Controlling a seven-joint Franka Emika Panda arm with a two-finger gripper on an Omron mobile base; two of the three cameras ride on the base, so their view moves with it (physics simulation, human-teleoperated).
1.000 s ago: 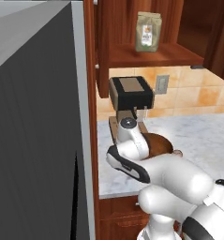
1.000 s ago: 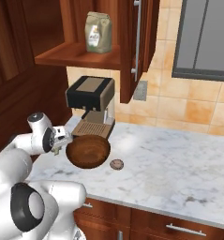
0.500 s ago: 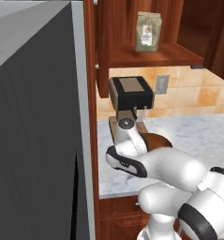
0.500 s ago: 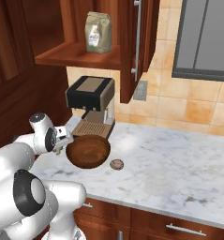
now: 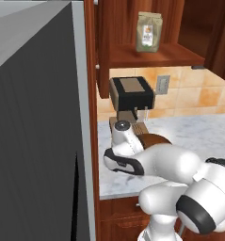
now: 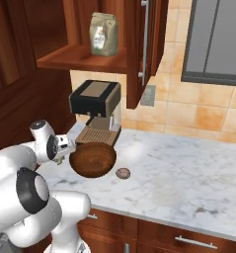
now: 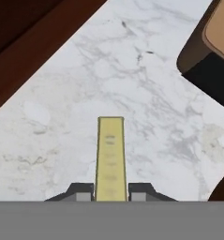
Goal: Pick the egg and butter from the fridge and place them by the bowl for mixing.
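Note:
My gripper (image 7: 111,190) is shut on the butter (image 7: 110,154), a slim pale-yellow stick that points away from the hand just above the marble counter (image 7: 132,93). Seen from the right base, my wrist (image 6: 53,146) hangs at the left rim of the dark reddish-brown bowl (image 6: 93,159). The bowl stands on the counter in front of the coffee machine, and its rim also shows behind my arm (image 5: 154,140). The small brown egg (image 6: 122,173) lies on the counter just right of the bowl. The grey fridge (image 5: 34,141) rises at the left.
A black-and-brown coffee machine (image 6: 96,105) stands behind the bowl, against the tiled wall. Above it is a wooden shelf with a paper bag (image 6: 103,33). A dark wooden cabinet side (image 7: 33,33) borders the counter on the left.
The wrist by the bowl has hardly moved. The arm's elbow has swung closer to the left base camera. The bowl and the egg lie as before.

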